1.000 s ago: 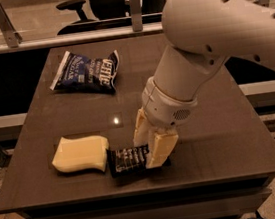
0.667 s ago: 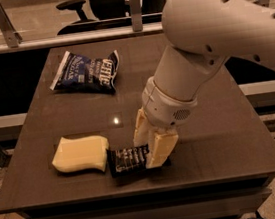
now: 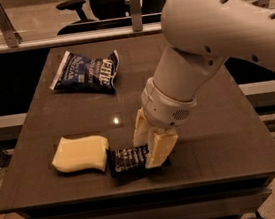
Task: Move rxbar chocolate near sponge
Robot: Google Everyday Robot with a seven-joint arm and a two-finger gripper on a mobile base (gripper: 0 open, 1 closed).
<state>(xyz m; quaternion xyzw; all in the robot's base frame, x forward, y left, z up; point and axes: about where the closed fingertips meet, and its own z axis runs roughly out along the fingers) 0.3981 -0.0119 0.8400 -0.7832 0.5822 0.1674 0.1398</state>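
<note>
While the rxbar chocolate (image 3: 128, 160) lies flat near the front edge of the bench (image 3: 217, 141), just beside the sponge (image 3: 80, 154), the claw (image 3: 148, 153) stands low over the end of the bar farthest from the sponge. Whether the claw is clamped on the bar or loose around it, I cannot tell. A dark blue chip bag (image 3: 86, 72) lies well apart toward the bench's far side.

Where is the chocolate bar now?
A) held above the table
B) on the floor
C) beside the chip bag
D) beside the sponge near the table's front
D: the chocolate bar lies flat beside the sponge, the gripper down at its other end; the chip bag sits far back.
</note>
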